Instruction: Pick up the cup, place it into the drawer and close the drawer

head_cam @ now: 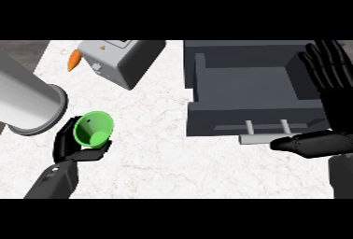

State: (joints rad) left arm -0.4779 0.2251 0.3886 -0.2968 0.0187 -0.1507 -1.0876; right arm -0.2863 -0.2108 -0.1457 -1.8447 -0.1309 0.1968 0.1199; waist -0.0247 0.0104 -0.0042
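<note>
L hand [77, 142] at approx 8 o'clock of the view, forearm coming up from the lower edge. Fingers curled round the green cup [94, 129]: cup is gripped, tilted, mouth facing up toward the camera so the inside shows. Cup sits over the white marbled counter [151, 158]; can't tell whether it touches the surface or is lifted off it. Cup well apart from the drawer, which lies toward 3 o'clock from it.

Drawer [248, 88] at approx 2 o'clock: dark grey, pulled out, open top, interior visible w/ nothing seen inside. Front panel faces the lower edge; pale bar handle [265, 138] on two short posts below the front panel.

R hand [324, 98] at 3 o'clock, along the drawer's right side. Fingers straight, spread, pointing up toward 12; thumb stretched out low toward 9, just beside the handle's right end. Holds nothing, resting open.

Other items: large grey cylinder [27, 105] at 9–10 o'clock, its round end just left of the cup and L hand. Grey boxy appliance [121, 58] at 11 o'clock, lying at an angle. Small orange object [73, 59] just beside its left edge; can't ID it.
</note>
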